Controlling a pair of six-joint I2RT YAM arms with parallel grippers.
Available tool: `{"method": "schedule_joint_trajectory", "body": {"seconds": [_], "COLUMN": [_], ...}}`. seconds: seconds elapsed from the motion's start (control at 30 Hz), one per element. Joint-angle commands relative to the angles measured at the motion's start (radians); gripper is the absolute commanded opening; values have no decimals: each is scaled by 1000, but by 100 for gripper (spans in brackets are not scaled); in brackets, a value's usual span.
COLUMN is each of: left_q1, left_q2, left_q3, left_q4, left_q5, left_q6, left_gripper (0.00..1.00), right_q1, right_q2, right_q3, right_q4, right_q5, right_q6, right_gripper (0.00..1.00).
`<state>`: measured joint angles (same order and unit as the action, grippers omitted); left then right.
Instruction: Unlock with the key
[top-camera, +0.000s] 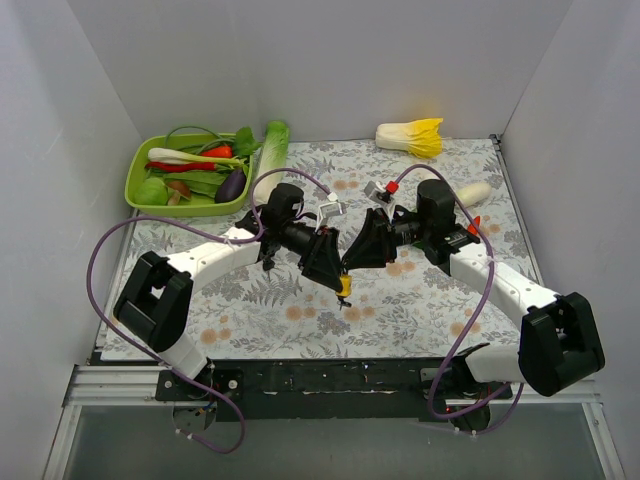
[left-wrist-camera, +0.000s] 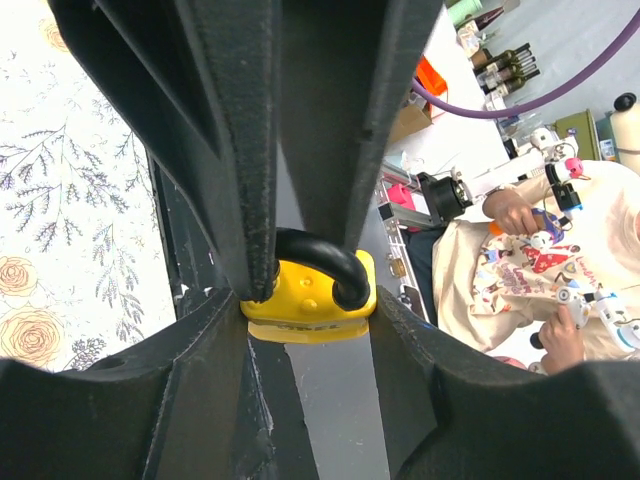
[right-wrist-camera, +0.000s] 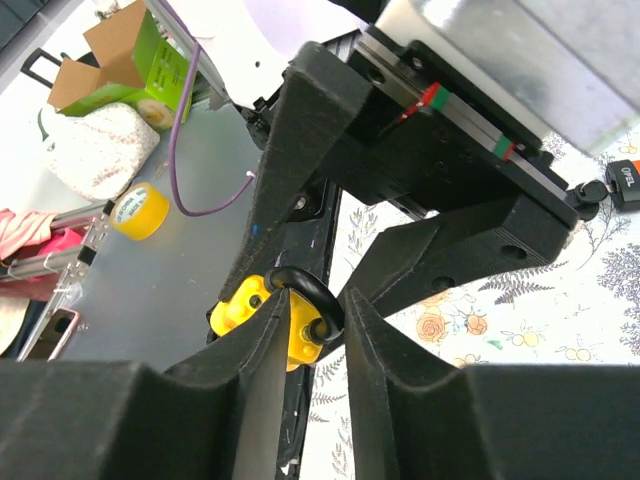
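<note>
A yellow padlock (top-camera: 345, 286) with a black shackle (right-wrist-camera: 305, 290) hangs above the table's middle, between the two arms. My left gripper (left-wrist-camera: 308, 340) is shut on the padlock's yellow body (left-wrist-camera: 308, 300), which is wedged between its two fingers. My right gripper (right-wrist-camera: 318, 310) comes from the other side. Its jaws are closed in on the shackle, one on each side, and both touch it. A small black key head (right-wrist-camera: 620, 183) with lettering lies on the patterned cloth at the right edge of the right wrist view.
A green tray (top-camera: 140, 165) of toy vegetables stands at the back left. A long pale-green cabbage lies beside it and a yellow-leafed cabbage (top-camera: 412, 136) at the back right. A white vegetable (top-camera: 474, 192) lies near the right arm. White walls enclose three sides.
</note>
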<state>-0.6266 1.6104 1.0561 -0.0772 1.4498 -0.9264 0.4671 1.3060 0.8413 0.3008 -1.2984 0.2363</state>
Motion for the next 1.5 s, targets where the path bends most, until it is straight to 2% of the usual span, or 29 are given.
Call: {"method": "schedule_joint_trajectory", "body": {"seconds": [0.0,0.23,0.37,0.43,0.47,0.5,0.67,0.83,0.93,1.17,1.3,1.47], "left_q1": [21,24,25,27,27,28,28,30,28,27,24,13], "left_q2": [-81,-81,-90,-96,-99,-109,-147,-187,-198,-195,-187,-182], "left_q3": [48,53,68,67,65,61,36,2,-8,-21,-31,-47], "left_q4": [-12,-53,-122,-134,-137,-136,-131,-96,-76,-42,-44,-44], "left_q5": [17,-28,-147,-183,-196,-228,-373,-639,-736,-854,-946,-1068], "left_q6": [24,58,115,126,132,133,133,83,52,-9,-29,-57], "left_gripper": [0,0,0,0,0,0,0,0,0,0,0,0], "right_q1": [5,5,5,5,4,2,-8,-10,-5,103,160,211], "right_q2": [-36,-39,-48,-51,-54,-56,-80,-90,-82,-44,-31,-24], "right_q3": [28,24,19,7,4,-2,-19,-5,13,84,110,102], "right_q4": [-6,1,11,17,18,18,23,-45,-104,-232,-246,-207], "right_q5": [-32,-2,14,28,56,65,189,326,427,694,890,1007], "right_q6": [-5,1,6,8,6,6,17,-9,-29,-100,-66,10], "right_gripper": [32,25,17,16,6,1,1,1,1,1,1,1]}}
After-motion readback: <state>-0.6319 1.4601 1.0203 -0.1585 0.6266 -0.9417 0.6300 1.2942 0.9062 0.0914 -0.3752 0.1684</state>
